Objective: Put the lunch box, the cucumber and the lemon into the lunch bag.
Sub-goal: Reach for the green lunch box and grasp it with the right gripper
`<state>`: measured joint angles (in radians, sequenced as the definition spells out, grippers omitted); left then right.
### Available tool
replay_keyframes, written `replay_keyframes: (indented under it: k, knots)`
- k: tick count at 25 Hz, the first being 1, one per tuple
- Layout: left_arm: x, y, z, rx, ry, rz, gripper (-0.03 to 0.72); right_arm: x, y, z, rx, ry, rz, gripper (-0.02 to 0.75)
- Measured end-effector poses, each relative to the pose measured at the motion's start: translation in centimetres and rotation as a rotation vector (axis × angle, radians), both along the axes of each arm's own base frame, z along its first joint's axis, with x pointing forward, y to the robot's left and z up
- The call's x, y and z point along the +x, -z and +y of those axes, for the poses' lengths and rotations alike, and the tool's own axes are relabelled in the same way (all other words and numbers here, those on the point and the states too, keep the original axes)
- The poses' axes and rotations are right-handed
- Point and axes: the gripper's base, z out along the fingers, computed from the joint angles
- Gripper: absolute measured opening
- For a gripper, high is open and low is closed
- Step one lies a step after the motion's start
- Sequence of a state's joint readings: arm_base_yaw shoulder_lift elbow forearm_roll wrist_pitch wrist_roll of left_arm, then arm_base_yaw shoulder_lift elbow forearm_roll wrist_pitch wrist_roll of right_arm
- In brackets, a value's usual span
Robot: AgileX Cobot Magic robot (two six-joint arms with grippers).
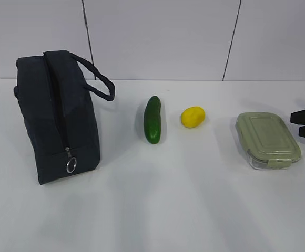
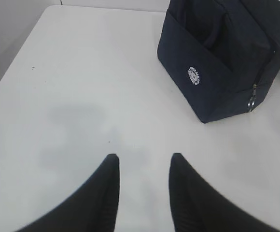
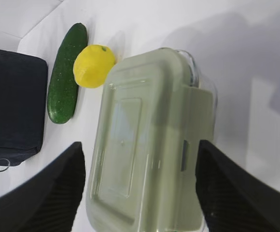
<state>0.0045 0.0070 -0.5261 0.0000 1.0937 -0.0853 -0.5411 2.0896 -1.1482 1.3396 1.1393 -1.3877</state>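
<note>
Grasping the lunch box (image 3: 149, 145) comes first, I judge, and to do it well I should keep my right gripper (image 3: 140, 188) square so both fingers meet the long sides below the lid's rim, and grip evenly. Its jaws have closed, one on each side of the box, holding it. Beyond its fingertips lie the lemon (image 3: 93, 65) and cucumber (image 3: 66, 73), with the lunch bag (image 3: 12, 104) further left, unzipped.
</note>
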Motion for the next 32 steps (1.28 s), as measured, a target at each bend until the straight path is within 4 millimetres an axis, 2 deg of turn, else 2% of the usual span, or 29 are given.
replay_keyframes:
  k: [3, 8, 32]
  knots:
    - [0.0, 0.0, 0.0, 0.000, 0.000, 0.000, 0.240, -0.1, 0.5, -0.6, 0.013, 0.001, -0.002, 0.548]
    - [0.0, 0.0, 0.0, 0.000, 0.000, 0.000, 0.240, 0.5, 2.6, -2.3, 0.030, 0.029, 0.017, 0.548]
    - [0.0, 0.0, 0.0, 0.000, 0.000, 0.000, 0.240, 1.4, 2.0, -2.9, 0.054, 0.076, -0.006, 0.547]
